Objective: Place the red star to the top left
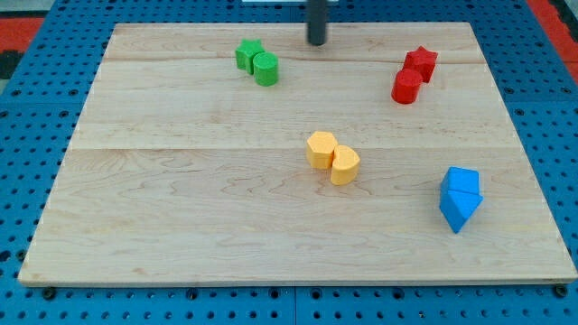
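Observation:
The red star (421,61) lies near the view's top right of the wooden board (181,208), touching a red cylinder (406,87) just below and left of it. My tip (316,42) stands at the view's top centre, well to the left of the red star and to the right of the green blocks. It touches no block.
A green star (247,54) and a green cylinder (265,69) sit together at the top left of centre. Two yellow blocks (331,159) touch in the middle. Two blue blocks (461,198) sit at the right. Blue pegboard (18,181) surrounds the board.

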Action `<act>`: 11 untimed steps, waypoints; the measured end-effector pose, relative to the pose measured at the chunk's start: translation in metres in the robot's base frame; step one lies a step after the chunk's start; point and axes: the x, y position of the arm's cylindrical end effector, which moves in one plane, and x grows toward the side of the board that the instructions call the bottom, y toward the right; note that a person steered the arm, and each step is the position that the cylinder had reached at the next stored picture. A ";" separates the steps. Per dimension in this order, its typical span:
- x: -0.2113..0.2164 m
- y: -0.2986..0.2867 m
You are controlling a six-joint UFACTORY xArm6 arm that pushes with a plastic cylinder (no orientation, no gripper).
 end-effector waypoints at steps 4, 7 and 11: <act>0.087 0.032; 0.071 -0.072; 0.024 -0.211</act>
